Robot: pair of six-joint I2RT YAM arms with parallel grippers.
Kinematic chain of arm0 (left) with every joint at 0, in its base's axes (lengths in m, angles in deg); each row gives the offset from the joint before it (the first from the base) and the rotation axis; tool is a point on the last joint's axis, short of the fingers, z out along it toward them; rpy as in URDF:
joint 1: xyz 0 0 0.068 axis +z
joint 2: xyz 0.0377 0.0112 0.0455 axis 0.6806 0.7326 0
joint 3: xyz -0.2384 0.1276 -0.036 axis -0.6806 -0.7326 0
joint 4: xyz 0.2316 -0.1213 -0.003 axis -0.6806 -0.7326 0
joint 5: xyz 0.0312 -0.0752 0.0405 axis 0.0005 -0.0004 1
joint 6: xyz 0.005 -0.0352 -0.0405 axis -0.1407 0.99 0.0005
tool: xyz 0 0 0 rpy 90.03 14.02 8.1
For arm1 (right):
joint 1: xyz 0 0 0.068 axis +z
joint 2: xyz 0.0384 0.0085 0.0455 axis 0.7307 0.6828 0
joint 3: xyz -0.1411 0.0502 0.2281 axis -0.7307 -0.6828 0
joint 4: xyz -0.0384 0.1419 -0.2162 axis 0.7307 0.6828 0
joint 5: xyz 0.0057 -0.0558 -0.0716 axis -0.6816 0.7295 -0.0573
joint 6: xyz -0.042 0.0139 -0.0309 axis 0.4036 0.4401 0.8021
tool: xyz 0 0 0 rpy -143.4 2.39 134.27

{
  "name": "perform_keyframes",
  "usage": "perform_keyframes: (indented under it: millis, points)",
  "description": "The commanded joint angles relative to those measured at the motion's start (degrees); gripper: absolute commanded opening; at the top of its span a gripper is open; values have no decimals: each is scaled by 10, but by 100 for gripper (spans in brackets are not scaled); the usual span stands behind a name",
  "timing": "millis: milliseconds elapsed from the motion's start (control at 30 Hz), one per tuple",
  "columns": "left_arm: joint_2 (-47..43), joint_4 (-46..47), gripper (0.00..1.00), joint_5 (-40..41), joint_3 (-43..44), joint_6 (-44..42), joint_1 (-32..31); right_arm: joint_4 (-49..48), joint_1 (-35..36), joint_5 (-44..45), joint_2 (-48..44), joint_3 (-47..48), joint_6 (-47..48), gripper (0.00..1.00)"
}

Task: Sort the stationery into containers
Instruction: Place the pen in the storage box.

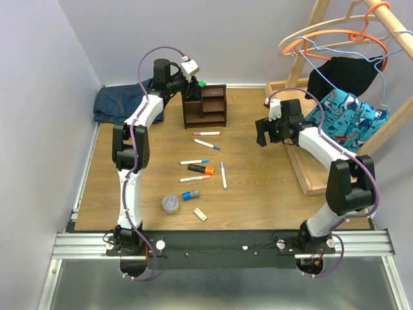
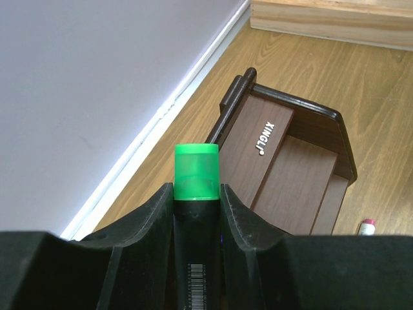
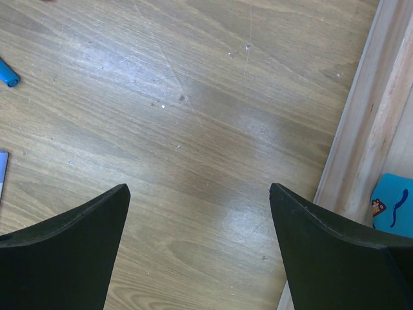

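My left gripper (image 2: 197, 194) is shut on a green-capped highlighter (image 2: 197, 174) with a black body, its cap pointing out past the fingertips. It hangs over the dark brown organiser (image 2: 284, 161), at the back of the table (image 1: 206, 106). The green cap (image 1: 202, 83) shows beside the left gripper (image 1: 193, 81). Several white markers (image 1: 206, 134), an orange-and-black highlighter (image 1: 201, 169), a blue-grey cylinder (image 1: 190, 194), a clear tub (image 1: 170, 204) and a beige block (image 1: 201, 214) lie on the table. My right gripper (image 1: 266, 134) stands open over bare wood (image 3: 200, 194), holding nothing.
Folded jeans (image 1: 119, 103) lie at the back left against the wall. A light-wood tray (image 1: 303, 161) and a rack with hangers and blue patterned cloth (image 1: 348, 116) fill the right side. A pink marker cap (image 2: 367, 226) shows in front of the organiser.
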Motion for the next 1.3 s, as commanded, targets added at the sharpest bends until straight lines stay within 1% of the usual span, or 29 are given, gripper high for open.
perform_keyframes:
  millis: [0,400,533,600,733,767,800,833,867,933,1033,1200,1267]
  points:
    - [-20,-20,40,-16,-23,-3,8,4,-3,5,3,9,8,97]
    - [-39,-19,40,-26,-41,7,11,0,-3,4,-1,1,9,97]
    - [-36,-5,32,-43,-38,31,8,-1,-3,5,-2,-1,9,97]
    - [-34,17,31,-59,-35,49,6,-1,-4,5,-3,-3,10,97]
    - [-25,94,27,-103,-36,132,3,6,-3,14,-6,-7,16,97]
    - [-18,184,27,-127,-49,207,5,13,-3,15,-5,-4,23,96]
    - [-10,218,26,-134,-53,232,5,24,-3,15,-3,-3,24,96]
    - [-5,279,26,-136,-55,261,6,30,-3,13,-1,5,26,96]
    - [0,301,26,-141,-56,296,6,35,-3,13,2,8,30,96]
    - [14,340,25,-144,-55,315,6,47,-3,18,8,14,33,96]
    - [30,376,24,-151,-53,341,8,53,-3,27,14,25,37,96]
    - [45,474,22,-162,-78,407,17,48,-3,34,19,25,43,96]
    - [47,491,22,-165,-90,412,20,45,-3,35,22,23,46,96]
